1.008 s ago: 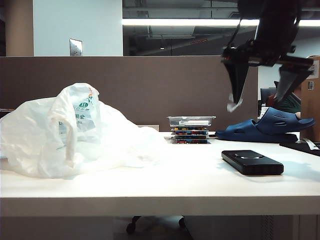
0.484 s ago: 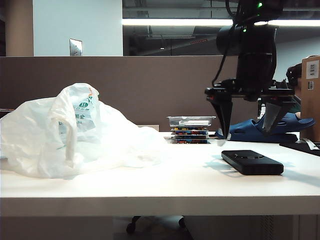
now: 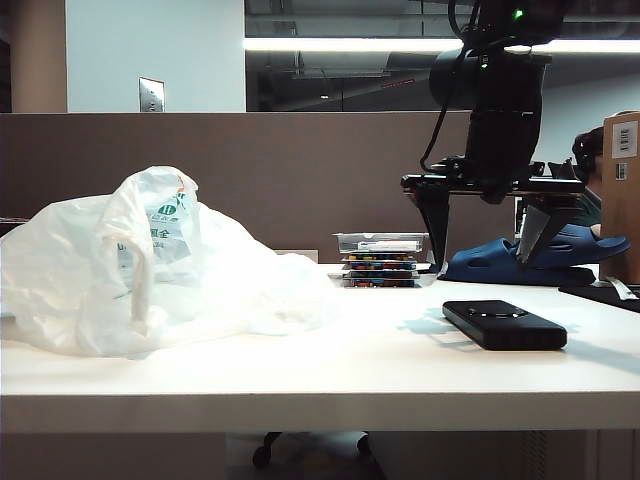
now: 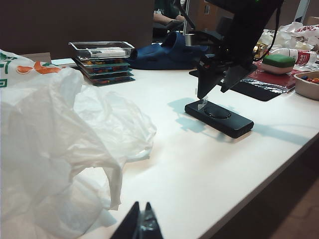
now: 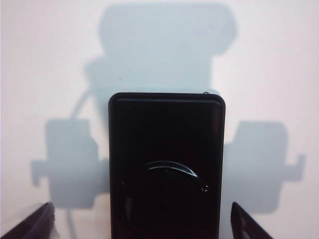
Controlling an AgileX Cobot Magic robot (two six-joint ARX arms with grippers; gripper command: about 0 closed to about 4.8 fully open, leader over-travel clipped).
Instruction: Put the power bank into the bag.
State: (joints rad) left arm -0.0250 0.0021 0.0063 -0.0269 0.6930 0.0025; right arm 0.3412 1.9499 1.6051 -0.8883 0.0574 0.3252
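Observation:
The power bank point(image 3: 503, 324) is a flat black slab with a ring mark, lying flat on the white table at the right. My right gripper point(image 3: 480, 267) hangs just above it, open wide and pointing down, one finger over each side of the slab and not touching it. In the right wrist view the power bank point(image 5: 166, 164) lies between the two fingertips point(image 5: 42, 215). The bag point(image 3: 150, 265), thin translucent white plastic with a green and orange print, lies crumpled at the left. My left gripper point(image 4: 141, 219) is shut and empty near the bag point(image 4: 55, 139), at the table's front edge.
A dark blue clog point(image 3: 535, 255) lies behind the power bank. A stack of clear flat boxes point(image 3: 382, 260) stands at the back middle against a brown partition. A black mat point(image 4: 259, 82), a green object and a bowl sit at the far right.
My right gripper has come down from high at the right, moved left and levelled out over the power bank, jaws still wide. The bag, power bank and left gripper have not moved.

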